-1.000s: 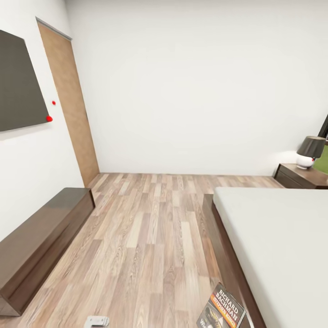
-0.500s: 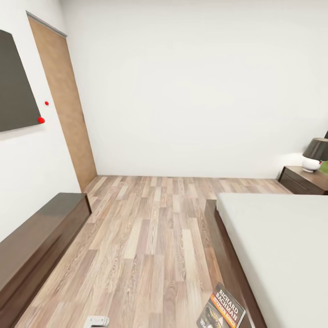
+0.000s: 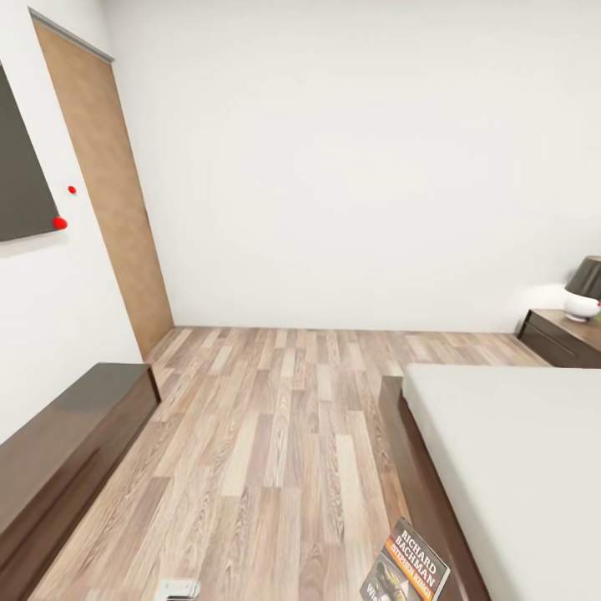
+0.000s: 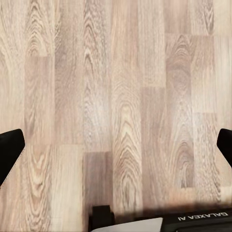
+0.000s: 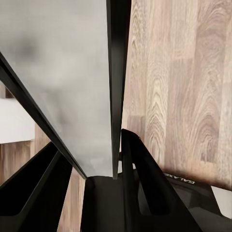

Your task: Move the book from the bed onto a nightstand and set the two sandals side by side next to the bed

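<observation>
Book (image 3: 406, 571): cover reads "RICHARD BACHMAN", clamped upright between the right gripper's (image 5: 116, 150) fingers above the floor (image 3: 275, 434), beside the bed (image 3: 517, 467). Left gripper (image 4: 116, 145): fingers spread, holding nothing; casing lettered "GALAXEA AI".

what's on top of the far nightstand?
On the nightstand stands a lamp with a dark shade and a white base, partly cut by the frame's right edge. The rest of its top lies outside the picture, so anything else there cannot be seen.
</observation>
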Controlling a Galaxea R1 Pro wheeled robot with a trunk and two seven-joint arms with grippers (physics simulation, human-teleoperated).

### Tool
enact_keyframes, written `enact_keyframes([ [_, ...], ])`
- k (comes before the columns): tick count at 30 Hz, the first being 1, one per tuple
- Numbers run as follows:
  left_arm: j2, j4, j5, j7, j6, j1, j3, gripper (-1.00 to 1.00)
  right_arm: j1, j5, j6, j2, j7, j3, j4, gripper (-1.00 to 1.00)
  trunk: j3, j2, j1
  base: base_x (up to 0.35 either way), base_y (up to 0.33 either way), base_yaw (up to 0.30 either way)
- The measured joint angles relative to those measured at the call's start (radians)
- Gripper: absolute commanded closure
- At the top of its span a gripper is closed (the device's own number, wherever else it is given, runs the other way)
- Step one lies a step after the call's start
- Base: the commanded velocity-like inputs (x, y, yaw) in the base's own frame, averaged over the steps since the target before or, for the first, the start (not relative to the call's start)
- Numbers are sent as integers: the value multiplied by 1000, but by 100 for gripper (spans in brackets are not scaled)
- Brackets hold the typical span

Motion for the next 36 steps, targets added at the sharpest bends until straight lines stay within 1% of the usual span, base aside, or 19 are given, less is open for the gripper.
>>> enact_keyframes([
  [36,1,0,0,0,0,0,0,-100,0,0,1,0,1,0,0,100,0,0,0,302,0,0],
])
